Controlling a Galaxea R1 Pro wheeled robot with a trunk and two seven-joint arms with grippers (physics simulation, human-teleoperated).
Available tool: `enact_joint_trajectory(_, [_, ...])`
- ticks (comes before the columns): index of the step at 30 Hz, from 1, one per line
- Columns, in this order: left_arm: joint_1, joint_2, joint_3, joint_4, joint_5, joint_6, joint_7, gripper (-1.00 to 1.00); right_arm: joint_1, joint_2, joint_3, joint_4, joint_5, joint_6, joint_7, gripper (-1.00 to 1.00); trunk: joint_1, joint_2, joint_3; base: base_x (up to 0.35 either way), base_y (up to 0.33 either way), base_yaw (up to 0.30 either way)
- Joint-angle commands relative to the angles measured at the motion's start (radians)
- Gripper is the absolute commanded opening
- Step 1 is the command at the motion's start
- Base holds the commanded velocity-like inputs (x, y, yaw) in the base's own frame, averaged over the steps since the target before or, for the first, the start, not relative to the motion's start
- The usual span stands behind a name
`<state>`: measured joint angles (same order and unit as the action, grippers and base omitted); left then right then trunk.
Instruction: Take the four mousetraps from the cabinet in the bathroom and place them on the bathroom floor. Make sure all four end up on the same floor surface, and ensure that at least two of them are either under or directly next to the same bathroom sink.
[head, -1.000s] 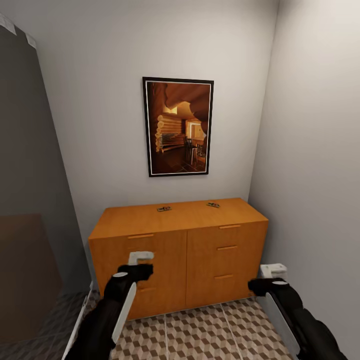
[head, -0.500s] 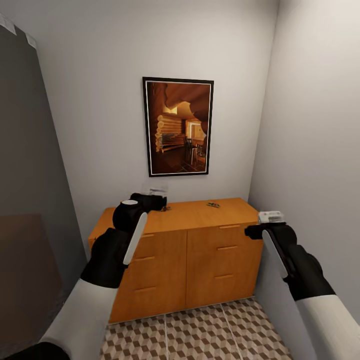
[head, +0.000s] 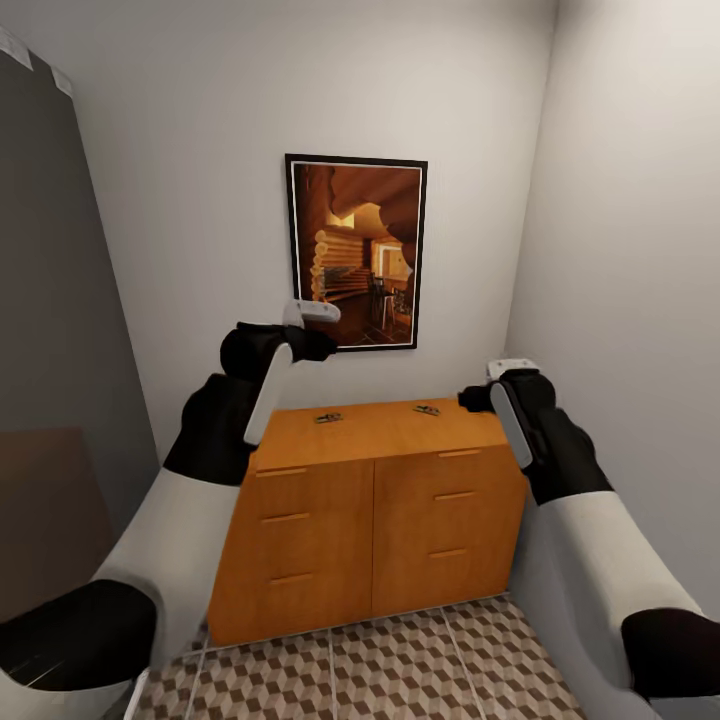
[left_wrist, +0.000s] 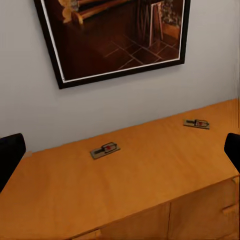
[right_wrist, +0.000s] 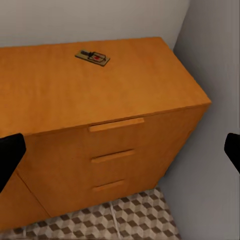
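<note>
The orange-brown cabinet (head: 370, 520) stands against the far wall, all drawers closed. Two mousetraps lie on its flat top: one (head: 328, 418) left of the middle, one (head: 427, 409) further right. The left wrist view shows both mousetraps (left_wrist: 105, 149) (left_wrist: 196, 123); the right wrist view shows the right one (right_wrist: 92, 57). My left gripper (head: 312, 311) is raised above the cabinet's left part, open and empty. My right gripper (head: 508, 369) hovers by the cabinet's right end, open and empty. Patterned bathroom floor (head: 400, 670) lies in front. The bathroom sink is out of view.
A framed brown picture (head: 356, 252) hangs above the cabinet. A grey side wall (head: 630, 300) runs close along the cabinet's right end. A dark grey panel (head: 50, 350) stands at the left.
Both arms have risen from in front of the drawer fronts to above the level of the cabinet top. The left gripper climbed highest. The mousetraps have not moved.
</note>
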<state>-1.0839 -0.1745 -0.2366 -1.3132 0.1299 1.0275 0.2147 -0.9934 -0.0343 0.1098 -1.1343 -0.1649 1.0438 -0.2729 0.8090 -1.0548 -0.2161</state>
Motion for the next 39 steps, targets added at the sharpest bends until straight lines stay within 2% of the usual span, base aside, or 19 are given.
enact_joint_trajectory(1, [-0.009, 0.001, 0.004, 0.013, 0.023, 0.007, 0.011, 1.00, -0.021, 0.011, 0.003, 0.027, -0.008, 0.003, -0.012, 1.00, 0.000, -0.001, -0.002, 0.000, 0.000, 0.000])
enact_joint_trajectory(7, [-0.031, 0.007, 0.024, 0.058, 0.083, 0.019, 0.012, 1.00, -0.086, 0.076, 0.003, 0.154, -0.007, 0.003, -0.015, 1.00, 0.000, -0.001, -0.002, 0.000, 0.000, 0.000])
enact_joint_trajectory(8, [-0.034, 0.011, 0.026, 0.063, 0.093, 0.020, 0.011, 1.00, -0.094, 0.094, 0.003, 0.177, -0.007, 0.003, -0.015, 1.00, 0.000, -0.001, -0.002, 0.000, 0.000, 0.000])
enact_joint_trajectory(13, [-0.037, 0.018, 0.027, 0.070, 0.106, 0.020, 0.010, 1.00, -0.105, 0.124, 0.004, 0.208, -0.008, 0.003, -0.015, 1.00, 0.000, -0.001, -0.002, 0.000, 0.000, 0.000])
enact_joint_trajectory(25, [-0.039, 0.012, 0.026, 0.092, 0.112, 0.015, 0.011, 1.00, -0.109, 0.139, 0.006, 0.221, -0.002, 0.003, -0.014, 1.00, 0.000, -0.001, -0.002, 0.023, 0.000, 0.000])
enact_joint_trajectory(39, [-0.039, 0.015, 0.030, 0.115, 0.110, 0.014, 0.012, 1.00, -0.110, 0.140, 0.013, 0.210, 0.002, 0.003, -0.015, 1.00, 0.000, -0.001, -0.002, 0.273, 0.000, 0.000])
